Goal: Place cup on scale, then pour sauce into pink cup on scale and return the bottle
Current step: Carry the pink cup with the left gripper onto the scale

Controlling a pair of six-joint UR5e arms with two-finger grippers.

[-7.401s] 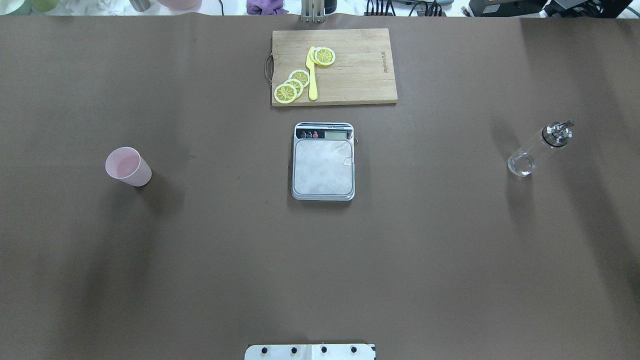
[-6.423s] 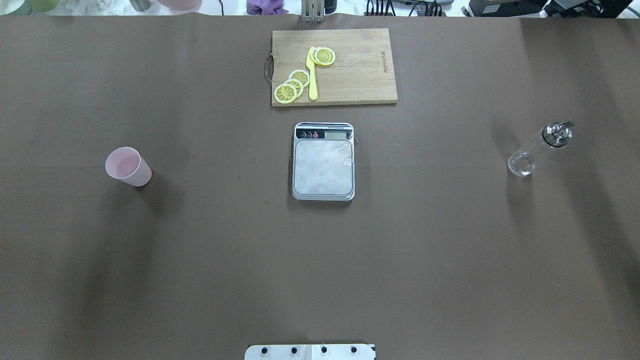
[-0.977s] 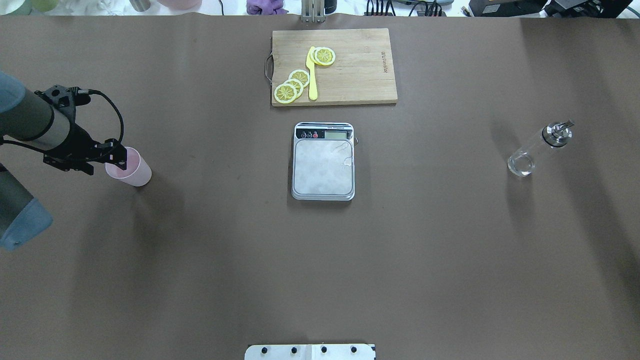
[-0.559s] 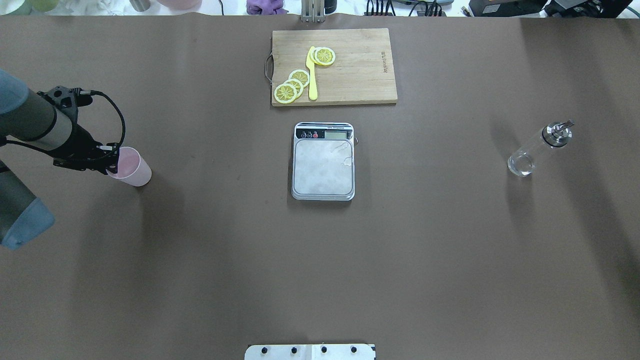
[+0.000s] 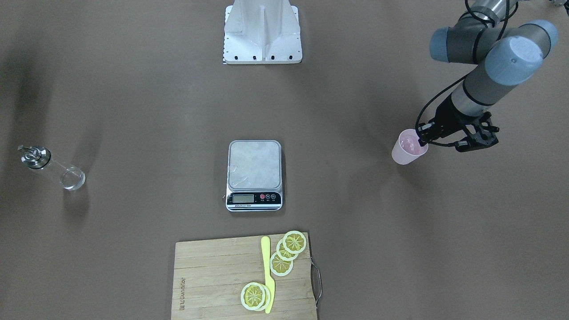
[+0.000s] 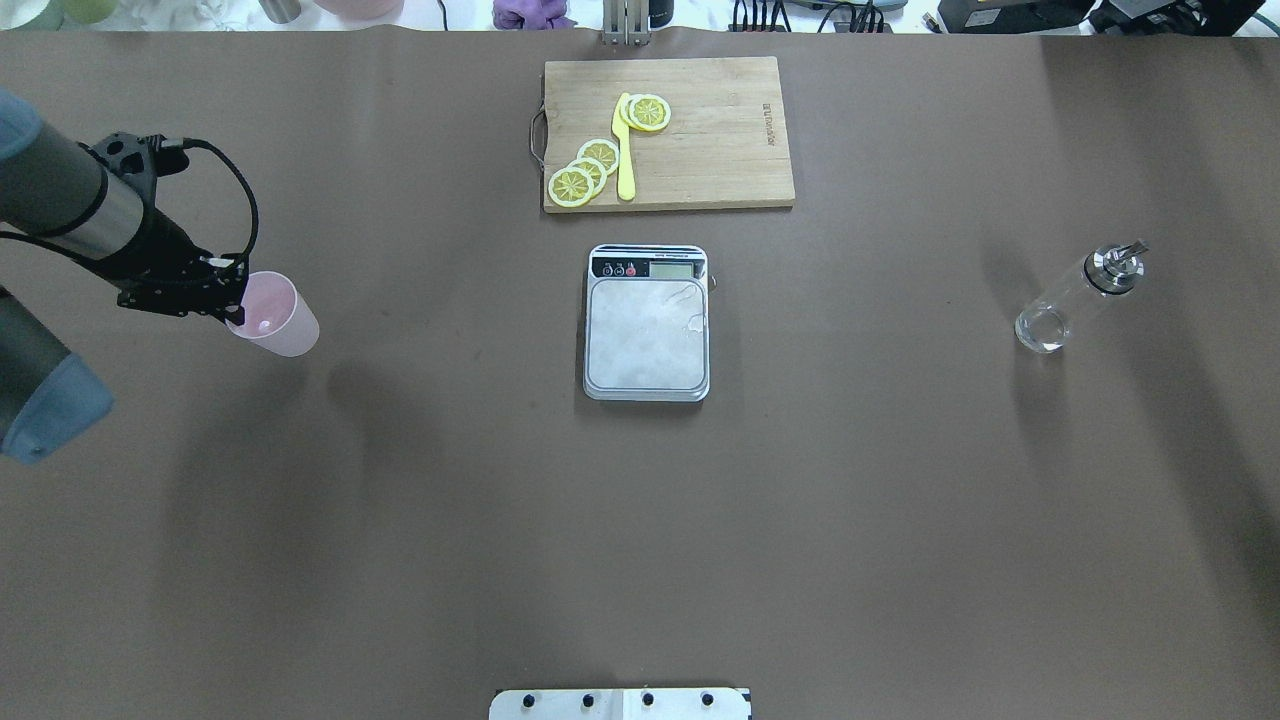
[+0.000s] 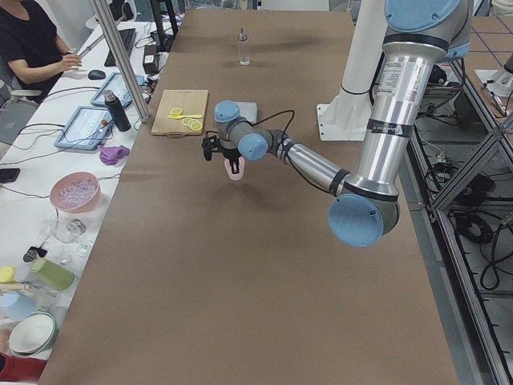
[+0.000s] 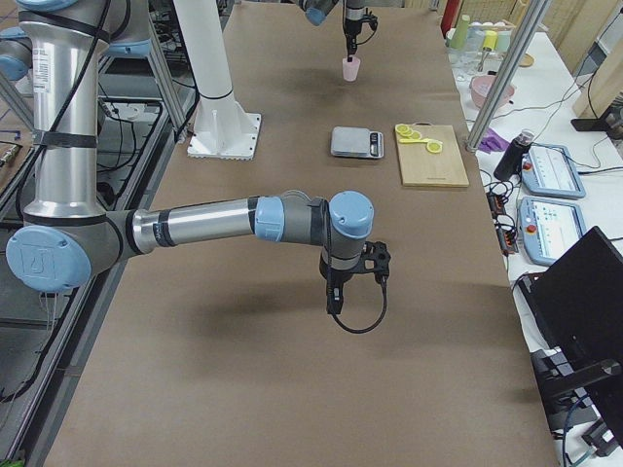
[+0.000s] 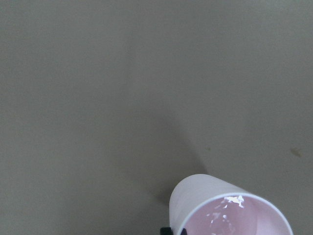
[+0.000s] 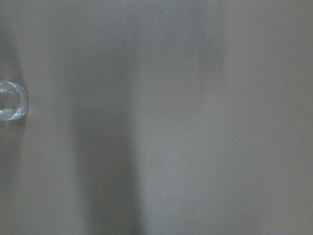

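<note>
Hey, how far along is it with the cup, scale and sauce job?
Nothing is finished yet. In hand: the left hand grips the pink cup by its rim, seemingly airborne, far from the scale, whose platform is bare. Left: set the cup there, pour from the bottle standing untouched on the robot's right, then return it.

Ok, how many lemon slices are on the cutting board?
5 lemon slices on the cutting board: three overlap at one end of the yellow knife, two stack at the other, the lower mostly hidden. More could lie underneath.
</note>
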